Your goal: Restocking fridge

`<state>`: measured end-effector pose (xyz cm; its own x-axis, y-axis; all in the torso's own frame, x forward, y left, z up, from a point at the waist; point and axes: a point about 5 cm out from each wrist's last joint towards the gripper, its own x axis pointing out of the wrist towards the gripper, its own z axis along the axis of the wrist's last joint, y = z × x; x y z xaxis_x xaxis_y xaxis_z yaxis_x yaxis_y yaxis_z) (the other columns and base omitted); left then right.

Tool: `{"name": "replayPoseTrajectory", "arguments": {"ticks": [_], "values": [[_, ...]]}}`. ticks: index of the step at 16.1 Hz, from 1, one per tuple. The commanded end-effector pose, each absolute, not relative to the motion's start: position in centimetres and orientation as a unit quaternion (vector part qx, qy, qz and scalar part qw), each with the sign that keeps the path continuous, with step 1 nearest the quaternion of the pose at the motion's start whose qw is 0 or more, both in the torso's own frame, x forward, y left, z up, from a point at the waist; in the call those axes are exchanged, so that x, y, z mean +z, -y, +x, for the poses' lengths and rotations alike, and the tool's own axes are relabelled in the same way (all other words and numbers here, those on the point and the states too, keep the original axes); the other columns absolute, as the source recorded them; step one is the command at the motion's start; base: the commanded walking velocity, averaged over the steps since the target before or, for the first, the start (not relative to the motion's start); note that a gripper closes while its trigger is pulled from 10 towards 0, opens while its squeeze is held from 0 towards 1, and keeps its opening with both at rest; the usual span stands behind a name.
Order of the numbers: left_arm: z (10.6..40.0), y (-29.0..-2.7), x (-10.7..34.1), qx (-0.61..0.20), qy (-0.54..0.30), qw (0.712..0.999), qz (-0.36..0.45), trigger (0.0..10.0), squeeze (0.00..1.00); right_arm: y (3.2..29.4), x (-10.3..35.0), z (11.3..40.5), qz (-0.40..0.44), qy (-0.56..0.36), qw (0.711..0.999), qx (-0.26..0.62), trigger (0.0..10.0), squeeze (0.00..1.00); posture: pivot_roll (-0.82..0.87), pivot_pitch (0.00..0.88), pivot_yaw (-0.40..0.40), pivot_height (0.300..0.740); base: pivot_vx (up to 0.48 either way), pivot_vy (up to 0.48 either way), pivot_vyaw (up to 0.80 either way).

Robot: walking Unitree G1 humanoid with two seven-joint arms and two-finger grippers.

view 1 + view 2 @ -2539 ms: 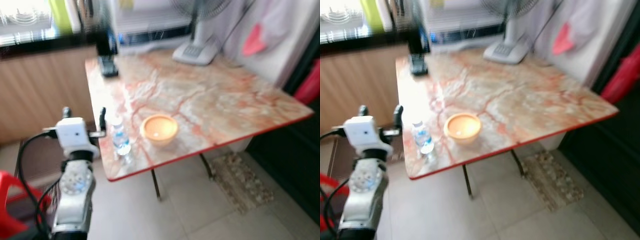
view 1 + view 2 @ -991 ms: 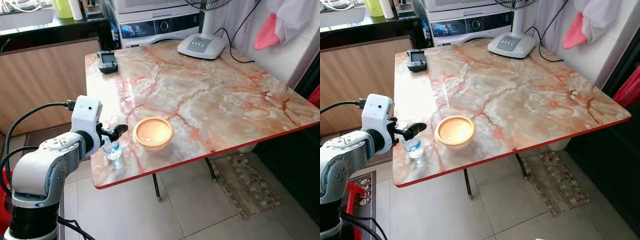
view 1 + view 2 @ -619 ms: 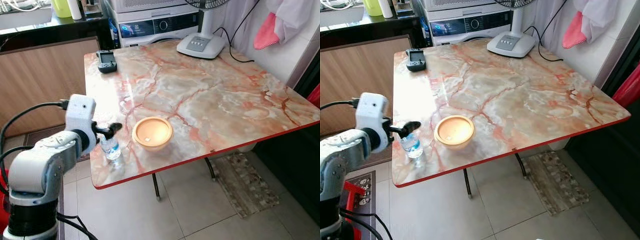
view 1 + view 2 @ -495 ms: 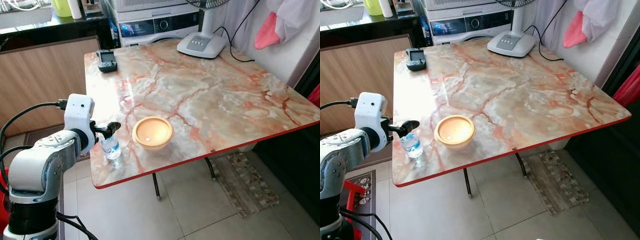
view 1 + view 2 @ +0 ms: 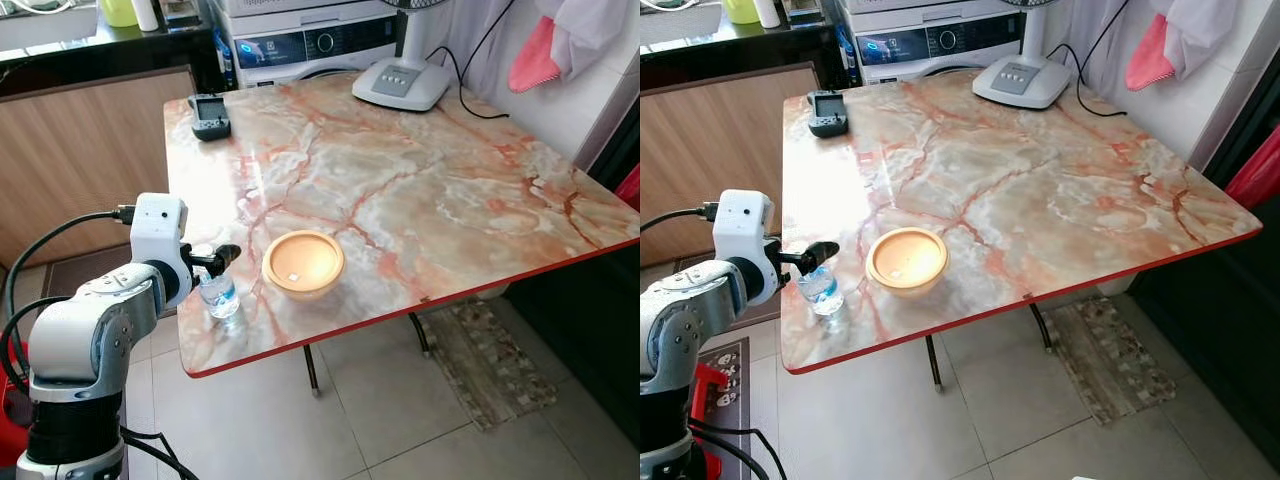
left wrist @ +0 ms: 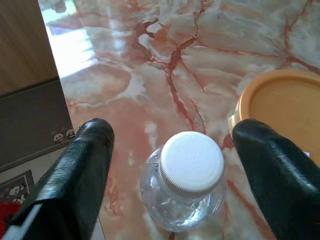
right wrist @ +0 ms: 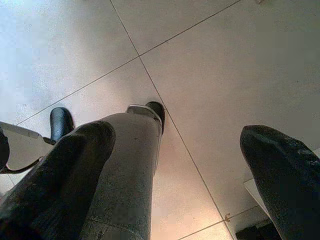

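Lowered a touch since half a second ago, the left tool (image 6: 170, 165) now straddles the water bottle (image 6: 184, 187), fingers (image 6: 75, 175) wide and clear of it either side. That bottle stands on the worktop (image 5: 420, 190) just beside the orange bowl (image 5: 303, 264), ready for gripping. Right tool (image 7: 170, 175) hangs spread over floor tiles (image 7: 210, 65).

Glossy marbled table (image 5: 420, 190) (red-veined, reflecting light), clear plastic bottle (image 6: 182, 192) with ridged white cap, matt orange bowl (image 5: 303, 264).
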<state>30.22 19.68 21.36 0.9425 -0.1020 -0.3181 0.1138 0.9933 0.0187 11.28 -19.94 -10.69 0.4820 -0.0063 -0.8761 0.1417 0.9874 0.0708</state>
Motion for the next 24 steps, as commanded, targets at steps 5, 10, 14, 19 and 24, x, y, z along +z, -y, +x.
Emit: {"name": "replayPoseTrajectory", "arguments": {"ticks": [5, 10, 14, 19, 24], "values": [[30.42, -20.16, 21.49, -0.043, -0.163, 0.985, 0.025, 0.0, 0.0, 19.98, -10.96, 10.38, 0.064, -0.524, 0.849, -0.042, 10.0, 0.0, 0.17, 0.085, -0.006, 0.74, 0.0, 0.0, 0.0], [30.19, -19.96, 21.27, -0.059, -0.181, 0.981, 0.035, 10.0, 0.0, 19.76, -10.98, 10.46, 0.068, -0.523, 0.849, -0.041, 10.0, 0.0, 0.18, 0.083, 0.004, 0.74, 0.0, 0.0, 0.0], [30.08, -19.94, 21.35, -0.065, -0.184, 0.98, 0.042, 1.7, 0.0, 19.65, -10.98, 10.52, 0.069, -0.523, 0.848, -0.041, 10.0, 0.0, 0.18, 0.084, 0.007, 0.74, 0.0, 0.0, 0.0], [30.0, -20.15, 21.38, -0.067, -0.188, 0.978, 0.053, 0.0, 0.0, 19.45, -11.0, 10.56, 0.072, -0.523, 0.848, -0.04, 10.0, 0.0, 0.18, 0.08, 0.014, 0.74, 0.0, 0.0, 0.0], [29.89, -20.41, 21.27, -0.066, -0.192, 0.977, 0.057, 0.0, 0.0, 19.38, -11.02, 10.54, 0.069, -0.526, 0.847, -0.036, 10.0, 0.0, 0.19, 0.082, 0.016, 0.74, 0.0, 0.0, 0.0]]}}
